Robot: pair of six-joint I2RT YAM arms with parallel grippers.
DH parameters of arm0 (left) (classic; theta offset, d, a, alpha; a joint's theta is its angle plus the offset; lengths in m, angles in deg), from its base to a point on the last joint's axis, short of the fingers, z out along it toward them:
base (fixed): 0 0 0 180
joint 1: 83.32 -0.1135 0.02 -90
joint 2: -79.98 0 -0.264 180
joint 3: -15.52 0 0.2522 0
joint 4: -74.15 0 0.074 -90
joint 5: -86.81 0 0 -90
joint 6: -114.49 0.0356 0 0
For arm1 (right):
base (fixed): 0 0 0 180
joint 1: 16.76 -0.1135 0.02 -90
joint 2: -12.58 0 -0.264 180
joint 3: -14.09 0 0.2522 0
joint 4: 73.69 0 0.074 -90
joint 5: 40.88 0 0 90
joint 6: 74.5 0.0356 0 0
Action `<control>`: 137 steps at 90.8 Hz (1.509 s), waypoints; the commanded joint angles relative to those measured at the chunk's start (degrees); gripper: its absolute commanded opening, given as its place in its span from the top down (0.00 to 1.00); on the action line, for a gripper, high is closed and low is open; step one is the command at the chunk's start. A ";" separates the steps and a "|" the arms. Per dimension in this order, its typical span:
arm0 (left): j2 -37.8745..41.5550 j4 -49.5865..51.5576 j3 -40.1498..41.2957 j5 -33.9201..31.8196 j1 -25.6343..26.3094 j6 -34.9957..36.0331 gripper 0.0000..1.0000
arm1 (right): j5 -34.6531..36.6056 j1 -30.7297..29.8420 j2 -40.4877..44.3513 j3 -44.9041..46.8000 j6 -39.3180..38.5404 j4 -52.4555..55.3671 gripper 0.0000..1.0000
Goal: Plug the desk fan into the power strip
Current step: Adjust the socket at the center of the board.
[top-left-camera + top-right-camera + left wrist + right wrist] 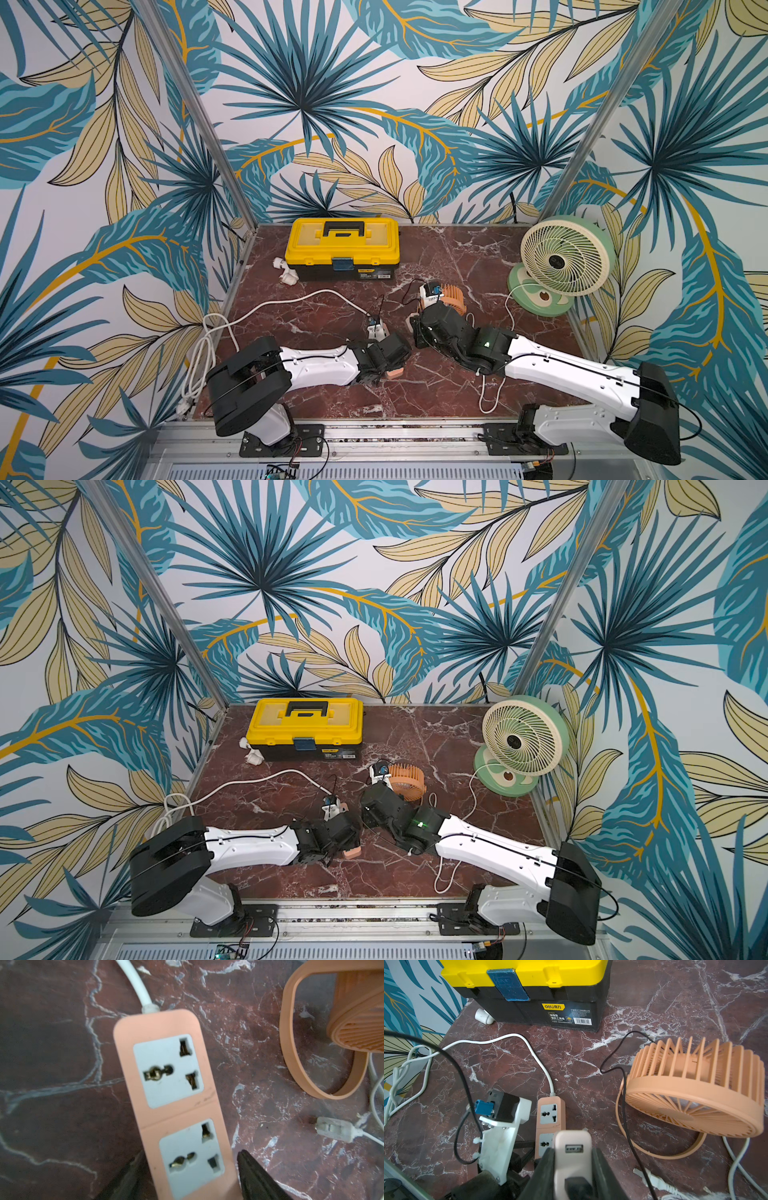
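At the front middle of the marble surface (pixel 457 257) the power strip (pixel 176 1113) lies flat with its two sockets facing up; in both top views only a salmon corner (pixel 392 372) (pixel 352 851) shows under the left wrist. The left jaws stand on either side of the strip's near end, close against its sides; I cannot tell whether they press it. The right jaws are clamped on a pale pink adapter (pixel 573 1142) with a USB port, held in front of the strip's near socket in the right wrist view. I cannot tell whether the adapter touches the strip.

A white two-pin plug (pixel 334 1130) lies flat on the surface, apart from the strip. Just past the right jaws sits the orange fan (pixel 695 1093) on its hoop stand, tilted face down, with a thin black cord trailing from it. The strip's thick white cord (pixel 291 297) leaves its far end and curves to the left edge.

At the back stands a shut yellow toolbox (pixel 343 245) with a white pipe piece (pixel 286 272) beside it. A green fan (pixel 565 257) stands upright in the far right corner.
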 commanded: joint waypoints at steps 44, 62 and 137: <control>9.77 0.92 8.70 -2.01 0.97 -4.76 0.37 | -10.19 2.53 -5.35 1.76 -5.99 -8.52 1.00; 9.17 -5.40 11.45 -0.16 0.50 -5.58 0.39 | -10.75 2.61 -10.32 -0.21 -10.60 -10.63 1.00; 20.14 -3.71 19.64 -0.50 -1.71 -2.65 0.36 | -12.20 3.33 -20.36 -6.53 -11.71 -13.82 1.00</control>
